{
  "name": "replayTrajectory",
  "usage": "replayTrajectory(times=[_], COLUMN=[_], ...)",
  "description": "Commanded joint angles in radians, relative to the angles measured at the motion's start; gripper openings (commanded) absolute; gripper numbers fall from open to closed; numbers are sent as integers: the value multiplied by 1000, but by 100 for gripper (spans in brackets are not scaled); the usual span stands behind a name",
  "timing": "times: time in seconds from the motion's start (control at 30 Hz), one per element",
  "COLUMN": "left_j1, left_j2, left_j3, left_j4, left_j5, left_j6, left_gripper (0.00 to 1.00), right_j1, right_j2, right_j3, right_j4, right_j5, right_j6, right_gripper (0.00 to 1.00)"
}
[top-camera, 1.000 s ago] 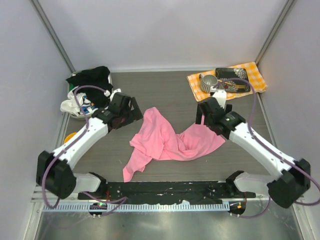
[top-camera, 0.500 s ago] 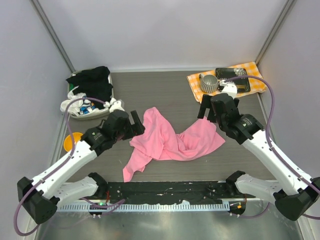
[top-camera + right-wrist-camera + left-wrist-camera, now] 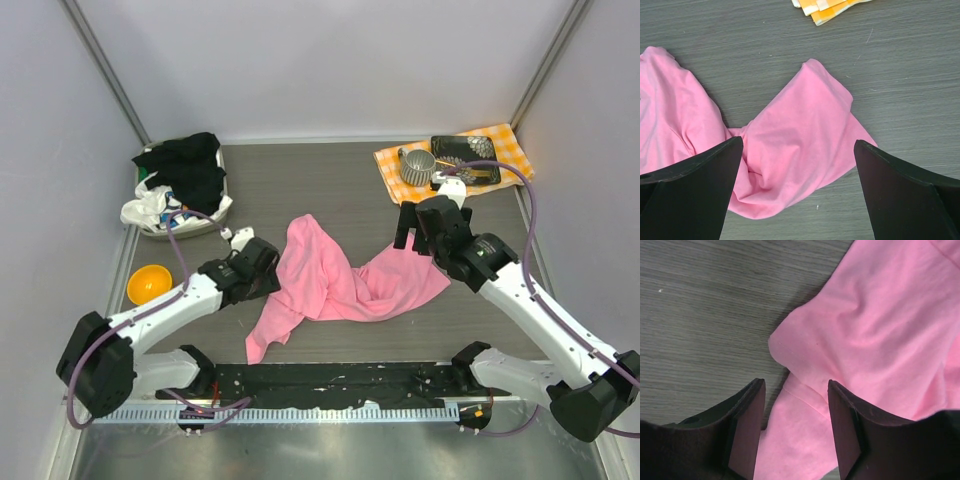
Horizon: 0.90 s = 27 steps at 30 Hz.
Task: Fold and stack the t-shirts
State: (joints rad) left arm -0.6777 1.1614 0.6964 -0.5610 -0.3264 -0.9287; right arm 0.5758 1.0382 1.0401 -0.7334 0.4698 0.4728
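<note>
A crumpled pink t-shirt [image 3: 340,280] lies in the middle of the table. My left gripper [image 3: 268,280] is open and low over the shirt's left edge; in the left wrist view the pink cloth [image 3: 875,335] lies between and beyond its fingers [image 3: 747,425]. My right gripper [image 3: 420,232] is open and hovers above the shirt's right part; in the right wrist view the pink cloth [image 3: 800,145] lies spread below its wide-apart fingers [image 3: 695,195]. Neither gripper holds anything.
A white basket [image 3: 205,222] of dark and white clothes [image 3: 185,165] stands at the back left. An orange bowl [image 3: 147,283] sits at the left edge. An orange checked cloth [image 3: 510,150] with a metal cup [image 3: 417,165] and a dark tray lies at the back right.
My left gripper has moved forward and down to the shirt's left edge. My right gripper has risen slightly and stays over the shirt's right part. The shirt has not moved.
</note>
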Motion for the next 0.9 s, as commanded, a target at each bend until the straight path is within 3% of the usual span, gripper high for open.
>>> replayTrajectory(times=[0.0,0.6,0.7,0.73,0.87], left_j1=[1,101,109,109,113], left_j2=[70,245,261,265,294], left_j3=[-11,-23,-21,-20,-20], left_j4=[96,223,236,239,260], left_j5=[-48,-68,-65,-66,-57], left_j6=[-18,-6,-2,-2,-2], left_gripper=[56,50,43,34,20], right_j1=[6,6,6,6,6], right_j2=[-30,-29,-24,-24,-27], right_j3=[-6,-63,-75,-77,-86], right_j4=[40,71,74,74,77], right_j5=[-3,-2,-3,-3,-7], right_j6=[-13,-34,-34,-33,-28], right_gripper=[100,100,100,100,100])
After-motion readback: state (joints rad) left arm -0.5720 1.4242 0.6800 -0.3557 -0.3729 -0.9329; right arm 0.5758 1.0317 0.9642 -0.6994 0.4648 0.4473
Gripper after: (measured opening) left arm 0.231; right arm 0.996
